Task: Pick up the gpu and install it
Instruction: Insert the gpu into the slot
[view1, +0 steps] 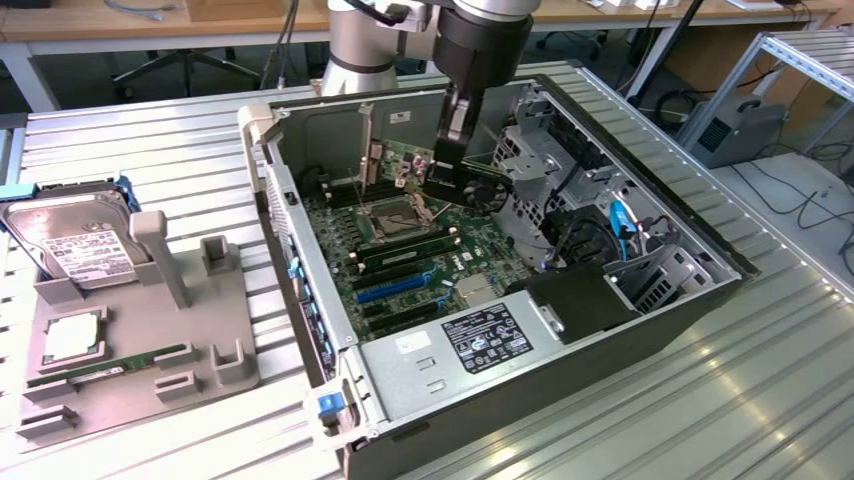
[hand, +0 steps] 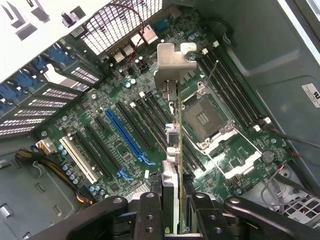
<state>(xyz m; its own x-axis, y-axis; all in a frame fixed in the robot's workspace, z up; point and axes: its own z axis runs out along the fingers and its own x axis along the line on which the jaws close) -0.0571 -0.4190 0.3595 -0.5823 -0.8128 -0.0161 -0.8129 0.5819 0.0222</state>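
Note:
An open computer case (view1: 441, 400) lies on the metal table with its green motherboard (view1: 400, 262) facing up. My gripper (view1: 449, 170) reaches down into the case and is shut on the gpu (view1: 470, 188), a green card with a black cooler. In the wrist view the gpu (hand: 173, 145) is seen edge-on between my fingers (hand: 149, 212), with its silver bracket (hand: 172, 62) at the far end. The card hangs above the motherboard (hand: 95, 135), over the dark expansion slots beside the long blue slot (hand: 127, 136) and close to the CPU socket (hand: 205, 117). Whether the card touches a slot I cannot tell.
A grey holder (view1: 147, 350) stands at the exterior view's left with a silver hard drive (view1: 74, 242), a processor chip (view1: 74, 340) and a thin RAM stick (view1: 127, 362). Inside the case are a power supply (view1: 467, 345), drive cages (view1: 541, 160) and cables (view1: 617, 225).

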